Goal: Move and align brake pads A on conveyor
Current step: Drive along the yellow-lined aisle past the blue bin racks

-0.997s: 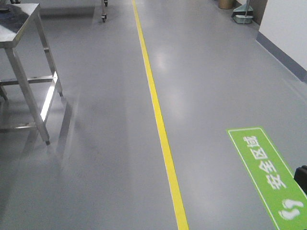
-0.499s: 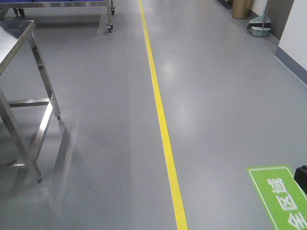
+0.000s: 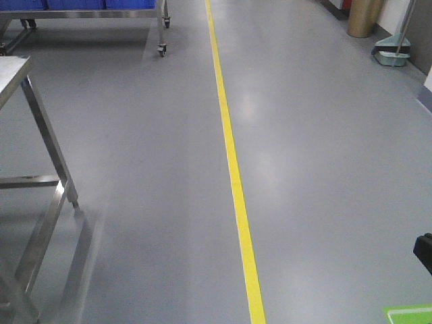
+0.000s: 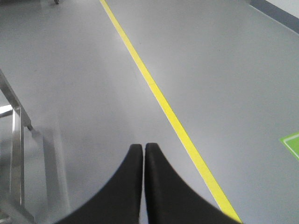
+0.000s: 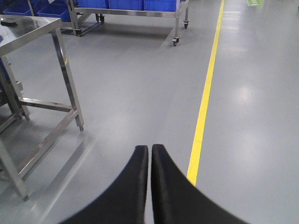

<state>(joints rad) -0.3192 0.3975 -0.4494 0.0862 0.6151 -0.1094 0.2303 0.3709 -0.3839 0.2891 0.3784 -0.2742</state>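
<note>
The brake pads A and the conveyor are out of view in every frame. In the left wrist view my left gripper (image 4: 143,146) is shut with nothing in it, its black fingers together above the grey floor. My right gripper (image 5: 150,148) is likewise shut and empty, held over the floor left of the yellow line (image 5: 204,103). A small black part of an arm (image 3: 424,251) shows at the right edge of the front view.
A steel table (image 3: 42,138) stands at the left, also seen as the steel table (image 5: 35,30). A wheeled rack with blue bins (image 5: 128,5) stands behind it. The yellow line (image 3: 233,165) runs down the floor. A bin (image 3: 364,17) and dustpan (image 3: 393,54) sit far right.
The view has advanced along the floor: the steel table has slid left and nearer, the green floor sign has dropped almost out of the frame, and the blue-bin rack has come into sight.
</note>
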